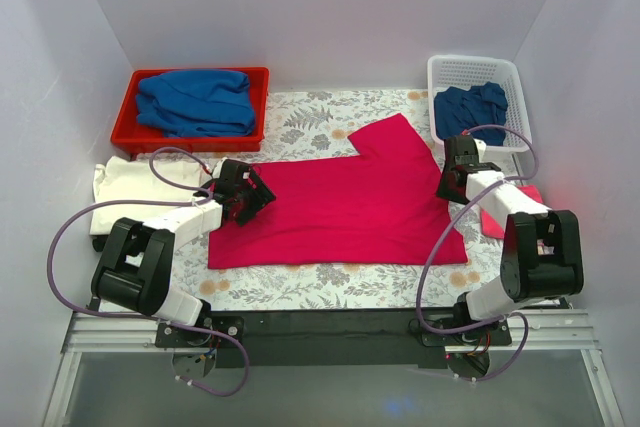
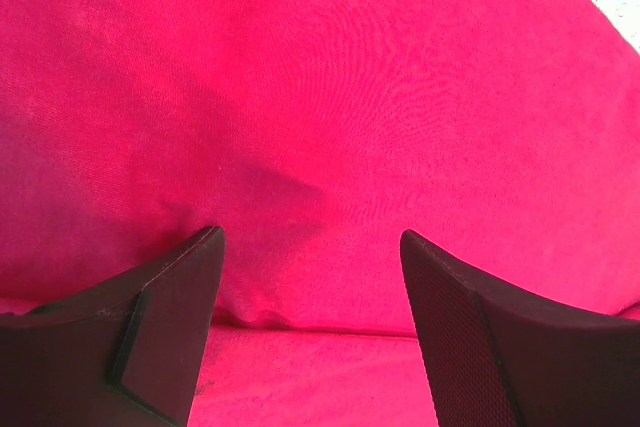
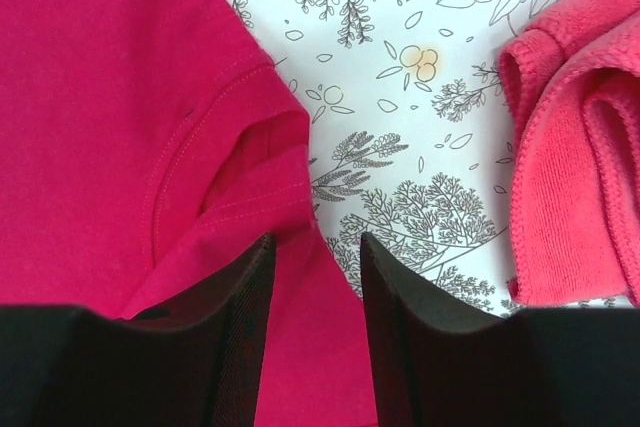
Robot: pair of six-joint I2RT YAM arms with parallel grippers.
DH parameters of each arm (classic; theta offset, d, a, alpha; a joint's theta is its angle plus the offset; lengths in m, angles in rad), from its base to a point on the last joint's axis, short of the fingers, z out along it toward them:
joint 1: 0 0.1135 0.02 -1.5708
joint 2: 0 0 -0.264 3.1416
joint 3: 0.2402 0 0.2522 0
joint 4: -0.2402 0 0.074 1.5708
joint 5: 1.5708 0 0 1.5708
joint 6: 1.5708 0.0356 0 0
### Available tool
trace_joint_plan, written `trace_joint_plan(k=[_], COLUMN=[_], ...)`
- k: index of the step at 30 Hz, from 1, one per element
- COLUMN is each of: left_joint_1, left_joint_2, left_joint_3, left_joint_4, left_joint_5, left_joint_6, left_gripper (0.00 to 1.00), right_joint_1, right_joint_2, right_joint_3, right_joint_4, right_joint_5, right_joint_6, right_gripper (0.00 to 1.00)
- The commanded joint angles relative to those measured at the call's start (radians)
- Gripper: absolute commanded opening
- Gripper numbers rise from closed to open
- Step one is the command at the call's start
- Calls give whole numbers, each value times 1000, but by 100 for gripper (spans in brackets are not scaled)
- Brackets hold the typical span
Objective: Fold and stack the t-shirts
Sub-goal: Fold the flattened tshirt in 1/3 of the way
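Across the middle of the table lies the crimson shirt (image 1: 340, 207), spread nearly flat on the flowered tablecloth (image 1: 300, 117), with one sleeve pointing to the back. It looks like thin cotton: light, limp and sure to sag or bunch wherever it is not held. It is not fragile, but a single layer lying flat is hard to pinch. The best places to take hold seem to be the outer edges and the thicker stitched parts, such as the sleeve seam (image 3: 190, 147), where the cloth stands up a little.

At the shirt's left edge the left gripper (image 2: 310, 237) hovers low over the cloth, its jaws spread wide and nothing between them. At the right edge the right gripper (image 3: 315, 242) sits over the sleeve seam with its jaws apart by a narrower gap, and it pinches nothing that I can see.

Further out, a cream shirt (image 1: 125, 192) lies folded to the left and a pink cloth (image 3: 580, 147) just to the right. Blue shirts fill the red tray (image 1: 125, 132) and the white basket (image 1: 475, 67) at the back.
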Motion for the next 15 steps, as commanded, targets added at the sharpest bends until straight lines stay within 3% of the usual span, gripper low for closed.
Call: trace_joint_plan(k=[1, 11, 15], left_joint_1=[3, 3, 3], left_joint_2=[-22, -25, -19], left_joint_3=[11, 2, 5], left_joint_4=[-35, -37, -35], left_joint_5=[9, 1, 2], left_joint_6=[20, 28, 29], left_gripper=[70, 70, 70], right_joint_1=[-3, -3, -1], right_joint_2=[25, 103, 107], right_joint_3=[43, 30, 23], right_joint_4=[58, 122, 144], right_joint_5=[-8, -50, -56], right_joint_6=[-7, -7, -13], right_gripper=[46, 46, 42])
